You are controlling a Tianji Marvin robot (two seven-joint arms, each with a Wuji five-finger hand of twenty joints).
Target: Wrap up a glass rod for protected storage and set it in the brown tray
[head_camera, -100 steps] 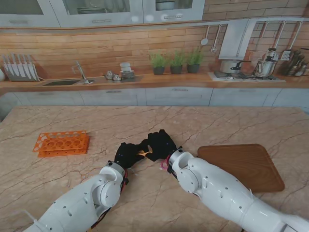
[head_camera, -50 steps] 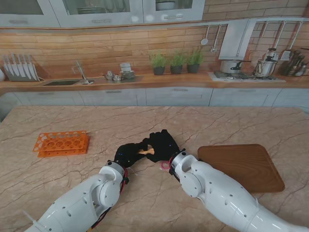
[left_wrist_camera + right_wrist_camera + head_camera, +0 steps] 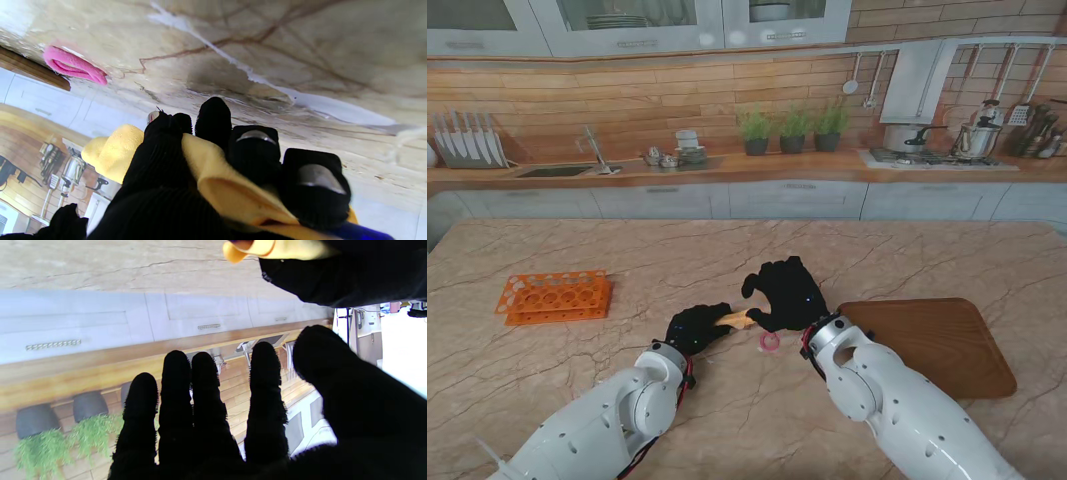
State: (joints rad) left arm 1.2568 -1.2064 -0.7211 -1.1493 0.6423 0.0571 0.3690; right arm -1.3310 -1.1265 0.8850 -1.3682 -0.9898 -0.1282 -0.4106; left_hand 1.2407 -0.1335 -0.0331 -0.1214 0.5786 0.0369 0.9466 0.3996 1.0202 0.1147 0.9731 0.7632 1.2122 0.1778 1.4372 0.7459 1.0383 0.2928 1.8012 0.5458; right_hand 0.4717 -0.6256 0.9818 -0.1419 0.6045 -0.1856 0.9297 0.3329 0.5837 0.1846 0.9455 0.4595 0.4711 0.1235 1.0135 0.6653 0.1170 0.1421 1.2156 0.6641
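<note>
Left hand [image 3: 699, 326] clamps a yellow cloth [image 3: 736, 319] over veined marble [image 3: 627, 250]; right hand [image 3: 785, 294] spread, kitchen counter [image 3: 727, 168] beyond.

Readable text: none in any view.
Labels, brands: none legible.
Numbers, signs: none can be made out.

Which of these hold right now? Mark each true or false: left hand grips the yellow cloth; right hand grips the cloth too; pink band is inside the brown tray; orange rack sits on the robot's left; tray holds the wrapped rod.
1. The left hand grips the yellow cloth. True.
2. The right hand grips it too. False: its fingers are spread, holding nothing.
3. The pink band is in the brown tray. False: it lies on the table beside the tray.
4. The orange rack is on the left. True.
5. The tray holds the rod. False: nothing is in it.
</note>
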